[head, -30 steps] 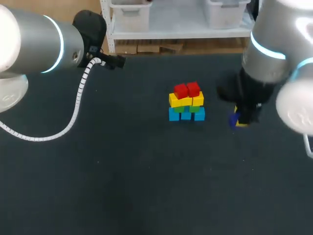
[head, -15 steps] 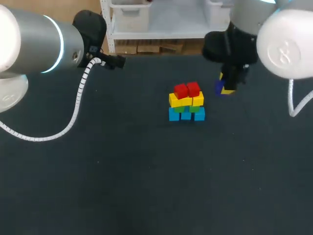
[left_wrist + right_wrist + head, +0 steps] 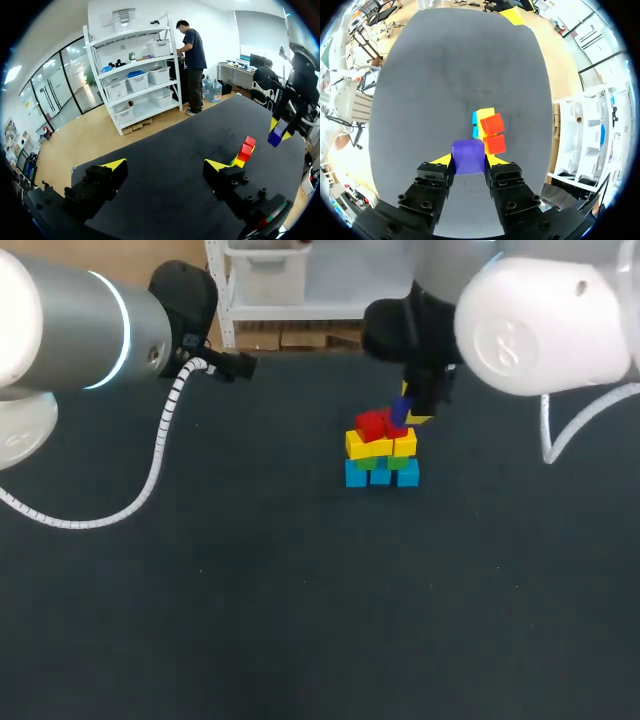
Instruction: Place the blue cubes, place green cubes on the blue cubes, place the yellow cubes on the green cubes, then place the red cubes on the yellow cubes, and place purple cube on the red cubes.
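Observation:
A stack of cubes stands mid-table: blue cubes (image 3: 380,475) at the base, green cubes (image 3: 402,464) on them, yellow cubes (image 3: 370,446) above, two red cubes (image 3: 374,425) on top. My right gripper (image 3: 410,413) hovers just above and behind the red cubes, shut on the purple cube (image 3: 468,156), which shows between its yellow tips. Under it lie the red cubes (image 3: 493,132). My left gripper (image 3: 165,167) stands open and empty at the table's far left, with the stack (image 3: 243,151) and the purple cube (image 3: 277,134) far ahead.
The black table top (image 3: 300,600) is bare around the stack. My left arm's white coiled cable (image 3: 150,465) hangs over the left part of the table.
My right arm has carried the purple cube from the table's right side back and leftward, arriving over the red cubes. The left arm has stayed put.

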You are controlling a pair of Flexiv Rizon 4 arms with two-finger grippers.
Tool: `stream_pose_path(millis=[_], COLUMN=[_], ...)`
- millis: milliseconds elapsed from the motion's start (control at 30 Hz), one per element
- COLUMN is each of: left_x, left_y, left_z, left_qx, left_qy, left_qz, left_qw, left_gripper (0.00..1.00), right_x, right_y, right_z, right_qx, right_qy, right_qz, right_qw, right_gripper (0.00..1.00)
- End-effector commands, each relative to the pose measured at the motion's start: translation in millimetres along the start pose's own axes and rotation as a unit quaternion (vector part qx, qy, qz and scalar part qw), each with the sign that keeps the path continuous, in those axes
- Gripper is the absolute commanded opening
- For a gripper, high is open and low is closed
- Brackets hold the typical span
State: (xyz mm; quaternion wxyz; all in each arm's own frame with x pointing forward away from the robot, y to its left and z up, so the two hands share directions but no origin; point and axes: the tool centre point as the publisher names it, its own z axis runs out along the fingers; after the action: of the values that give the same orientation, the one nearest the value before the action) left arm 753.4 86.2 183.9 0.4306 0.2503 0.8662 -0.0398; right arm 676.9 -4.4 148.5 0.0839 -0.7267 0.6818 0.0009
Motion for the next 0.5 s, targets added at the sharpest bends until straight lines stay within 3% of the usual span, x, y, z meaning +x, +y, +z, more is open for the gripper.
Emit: stream_pose_path(millis=[33,500], left_x=[-0.6,-0.6], left_y=[1.2,1.2], left_z=[0.9,0.9], left_qx=[0.002,0.002], left_qy=[0.0,0.0], left_qz=[0.0,0.0], left_qw=[1.0,1.0], left_gripper=[1.0,1.0], right_x=[-7.9,-11.8], right_y=[-15.0,-39.1], right_z=[5.9,21.1], right_qx=[-0.008,-0.014], right_qy=[0.005,0.007], right_qz=[0.005,0.024], right_qw=[1.0,1.0], right_gripper=[0.0,0.0])
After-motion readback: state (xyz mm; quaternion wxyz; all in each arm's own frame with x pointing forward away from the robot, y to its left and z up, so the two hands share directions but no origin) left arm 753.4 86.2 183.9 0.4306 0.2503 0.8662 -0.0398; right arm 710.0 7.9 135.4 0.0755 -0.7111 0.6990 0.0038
